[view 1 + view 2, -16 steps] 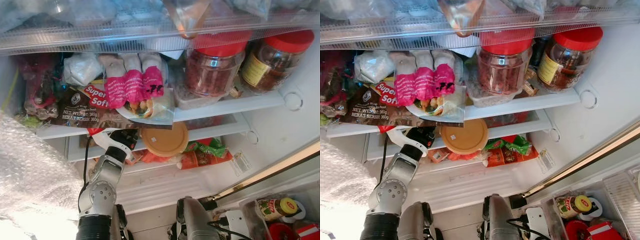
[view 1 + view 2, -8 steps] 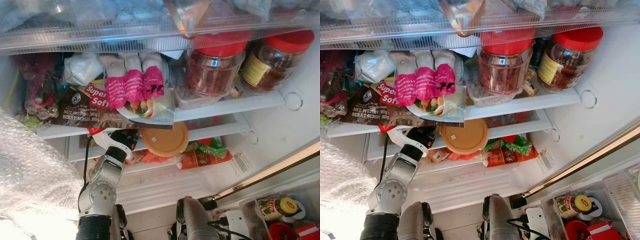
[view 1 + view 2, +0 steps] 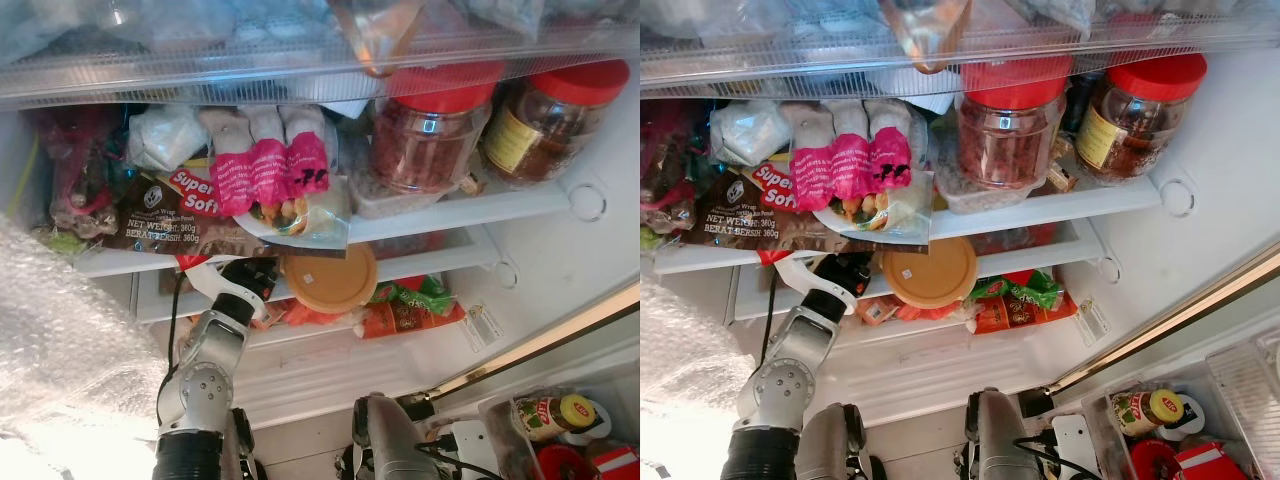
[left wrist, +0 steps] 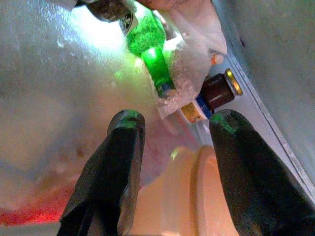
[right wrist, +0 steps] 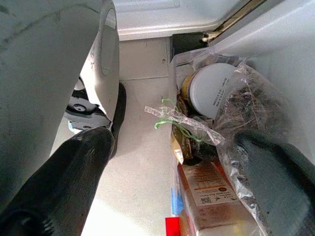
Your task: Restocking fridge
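Note:
A round container with a tan lid [image 3: 328,278] stands on the fridge's lower shelf. My left arm reaches up into that shelf beside it, and the left gripper [image 4: 172,123] is open. In the left wrist view the tan container [image 4: 197,196] lies close between the two black fingers [image 4: 123,157]. A green bottle [image 4: 147,44] and a small dark jar [image 4: 216,91] sit deeper in. My right arm [image 3: 385,440] hangs low in front of the fridge. The right gripper [image 5: 172,140] is open and holds nothing, beside bagged items in the door shelf.
Two red-lidded jars [image 3: 430,130] [image 3: 550,110] stand on the shelf above, next to pink-labelled packets [image 3: 265,165] and a "Super Soft" bread bag [image 3: 180,210]. Green and orange packets [image 3: 405,305] lie right of the tan container. Bubble wrap [image 3: 60,350] hangs at the left. A yellow-lidded jar [image 3: 555,412] sits in the door shelf.

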Robot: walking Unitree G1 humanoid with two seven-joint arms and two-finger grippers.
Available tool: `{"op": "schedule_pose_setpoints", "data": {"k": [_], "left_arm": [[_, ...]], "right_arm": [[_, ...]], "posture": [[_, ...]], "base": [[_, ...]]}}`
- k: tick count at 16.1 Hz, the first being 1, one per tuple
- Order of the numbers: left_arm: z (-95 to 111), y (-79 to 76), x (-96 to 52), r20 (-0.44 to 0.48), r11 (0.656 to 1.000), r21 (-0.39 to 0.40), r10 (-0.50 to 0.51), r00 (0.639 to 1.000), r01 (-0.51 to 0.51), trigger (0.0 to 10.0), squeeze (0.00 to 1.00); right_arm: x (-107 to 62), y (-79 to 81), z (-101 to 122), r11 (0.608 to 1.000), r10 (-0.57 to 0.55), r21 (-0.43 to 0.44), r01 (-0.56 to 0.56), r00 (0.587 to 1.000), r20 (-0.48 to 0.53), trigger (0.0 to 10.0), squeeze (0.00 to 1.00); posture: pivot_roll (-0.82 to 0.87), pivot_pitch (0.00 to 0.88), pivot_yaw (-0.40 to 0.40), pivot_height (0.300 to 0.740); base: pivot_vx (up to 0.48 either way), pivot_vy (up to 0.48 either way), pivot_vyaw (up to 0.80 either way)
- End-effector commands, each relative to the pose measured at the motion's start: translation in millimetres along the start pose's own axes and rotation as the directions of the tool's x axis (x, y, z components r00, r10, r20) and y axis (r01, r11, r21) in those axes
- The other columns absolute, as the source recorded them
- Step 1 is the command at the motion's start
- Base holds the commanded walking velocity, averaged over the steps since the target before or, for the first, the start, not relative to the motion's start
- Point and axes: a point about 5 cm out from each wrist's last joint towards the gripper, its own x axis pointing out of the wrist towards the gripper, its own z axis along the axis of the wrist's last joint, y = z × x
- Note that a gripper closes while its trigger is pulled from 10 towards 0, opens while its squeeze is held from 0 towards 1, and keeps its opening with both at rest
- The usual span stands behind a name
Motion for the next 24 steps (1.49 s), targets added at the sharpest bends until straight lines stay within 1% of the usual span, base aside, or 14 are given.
{"op": "schedule_pose_setpoints", "data": {"k": [1,9,12,19,22,23,24], "left_arm": [[9.1,-15.0,1.3,0.045,0.997,0.026,-0.069,0.997,0.068,10.0,0.00],[8.4,-14.9,1.5,0.042,0.997,0.027,-0.068,0.997,0.067,10.0,0.00],[6.0,-15.3,1.3,0.026,0.997,0.032,-0.073,0.997,0.073,10.0,0.00],[4.4,-12.4,-0.3,0.015,0.997,0.047,-0.056,0.998,0.055,10.0,0.00],[1.2,-11.1,-2.1,-0.013,0.995,0.082,-0.057,0.998,0.058,10.0,0.00],[-0.6,-10.1,-2.9,-0.033,0.992,0.109,-0.056,0.998,0.059,10.0,0.00],[-3.6,-5.1,-5.6,-0.079,0.984,0.169,-0.044,0.996,0.057,10.0,0.00]], "right_arm": [[-1.6,1.7,-10.5,1.000,0.006,0.006,-0.006,1.000,-0.029,10.0,0.00],[-1.6,1.5,-10.2,1.000,0.007,0.004,-0.007,1.000,-0.029,10.0,0.00],[-1.6,1.5,-10.3,1.000,0.007,0.004,-0.007,1.000,-0.030,10.0,0.00],[-1.5,1.6,-10.1,1.000,0.008,0.002,-0.008,0.999,-0.031,10.0,0.00],[-1.5,1.5,-10.0,1.000,0.008,0.001,-0.008,0.999,-0.031,10.0,0.00],[-1.5,1.6,-10.1,1.000,0.009,0.001,-0.009,0.999,-0.031,10.0,0.00],[-1.5,1.6,-10.2,1.000,0.010,0.000,-0.010,0.999,-0.032,10.0,0.00]], "posture": [[-0.10,0.183,-0.041,0.618],[-0.10,0.183,-0.042,0.618],[-0.10,0.184,-0.042,0.618],[-0.10,0.184,-0.042,0.618],[-0.10,0.183,-0.042,0.618],[-0.10,0.184,-0.041,0.618],[-0.10,0.185,-0.041,0.618]], "base": [[-0.247,0.000,0.00],[-0.249,0.000,0.00],[-0.245,0.000,0.00],[0.000,0.000,0.00],[0.000,0.000,0.00],[0.000,0.000,0.00],[0.000,0.000,0.00]]}}
